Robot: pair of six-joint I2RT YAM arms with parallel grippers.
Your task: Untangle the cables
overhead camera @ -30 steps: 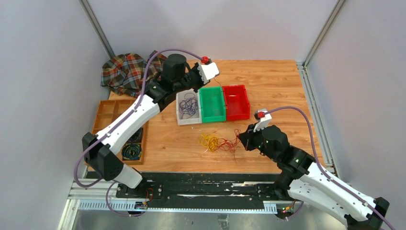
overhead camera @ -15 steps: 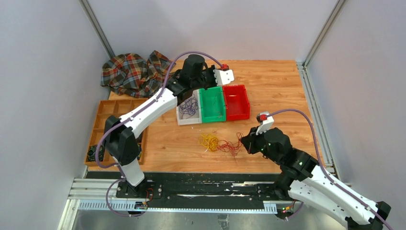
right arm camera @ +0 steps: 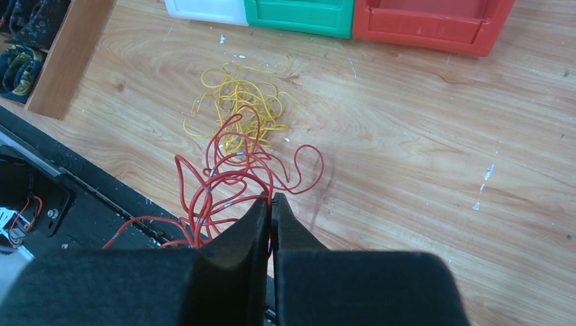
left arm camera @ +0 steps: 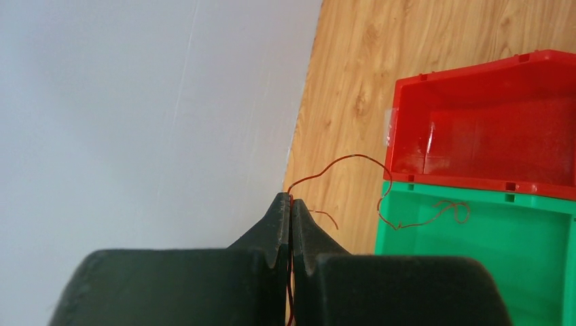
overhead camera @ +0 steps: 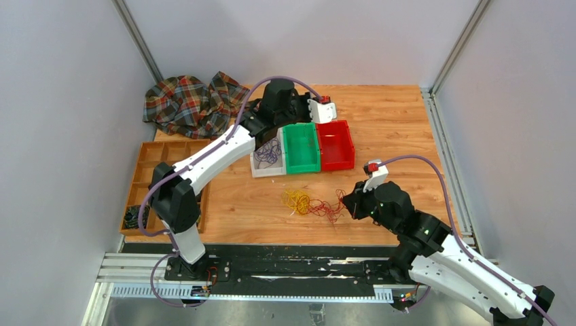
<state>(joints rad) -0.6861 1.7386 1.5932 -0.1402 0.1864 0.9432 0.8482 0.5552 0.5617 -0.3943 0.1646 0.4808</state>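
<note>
A loose yellow tangle (overhead camera: pixel 297 201) and a red tangle (overhead camera: pixel 326 206) of cables lie together on the table in front of the bins. Purple cables (overhead camera: pixel 269 152) lie in the white bin (overhead camera: pixel 258 168). My right gripper (overhead camera: pixel 348 202) sits at the red tangle's right edge; in the right wrist view it (right arm camera: pixel 270 198) is shut on red wires (right arm camera: pixel 224 173), with the yellow wires (right arm camera: pixel 244 102) beyond. My left gripper (overhead camera: pixel 319 112) hovers behind the green bin (overhead camera: pixel 302 165) and red bin (overhead camera: pixel 337 163). It (left arm camera: pixel 291 199) is shut on one thin red-brown wire (left arm camera: pixel 346 157) that trails into the green bin (left arm camera: pixel 543 272).
A plaid cloth (overhead camera: pixel 187 102) lies at the back left. A wooden compartment tray (overhead camera: pixel 151 170) with dark coiled cords (overhead camera: pixel 132 217) stands at the left, partly under my left arm. The back wall (left arm camera: pixel 136 102) is close beside the left gripper.
My left arm has shifted a little right, its gripper still behind the green and red bins. The right gripper has hardly moved and keeps hold of the red wires.
</note>
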